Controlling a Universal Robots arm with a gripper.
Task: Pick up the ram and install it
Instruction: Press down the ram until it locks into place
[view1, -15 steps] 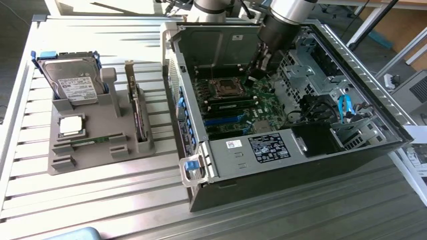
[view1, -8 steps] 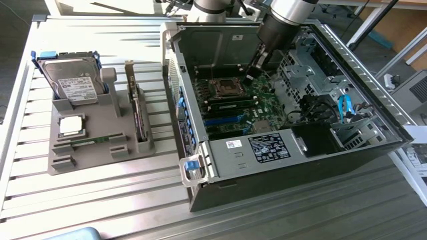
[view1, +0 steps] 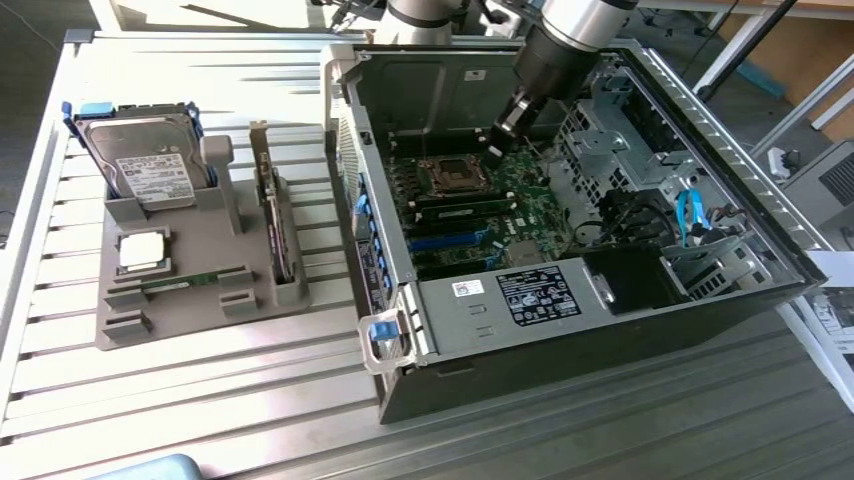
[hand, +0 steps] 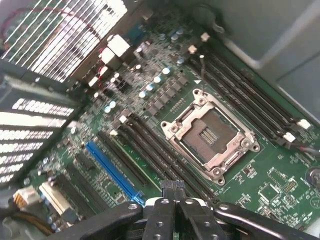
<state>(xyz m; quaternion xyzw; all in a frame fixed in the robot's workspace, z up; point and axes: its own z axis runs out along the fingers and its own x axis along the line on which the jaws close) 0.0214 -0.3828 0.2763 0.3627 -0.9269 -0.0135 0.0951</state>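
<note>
Nearest, slatted surface (view1: 200, 400), carrying gray tray (view1: 127, 330) and open case (view1: 601, 330). On tray, toward its near end, ram (view1: 180, 285) lying flat in a slot, with silver processor (view1: 143, 252) just behind it. Farther back, hard drive (view1: 140, 160) standing upright, and card (view1: 274, 235) on edge along tray's case side. Inside case, motherboard (view1: 534, 215) with empty socket (view1: 447, 175). Just beside socket, above board, gripper (view1: 497, 152), well apart from ram. From wrist: fingers (hand: 166, 192) pressed together, holding nothing, over dark memory slots (hand: 150, 145) next to socket. Cannot tell whether a second stick sits in those slots.
</note>
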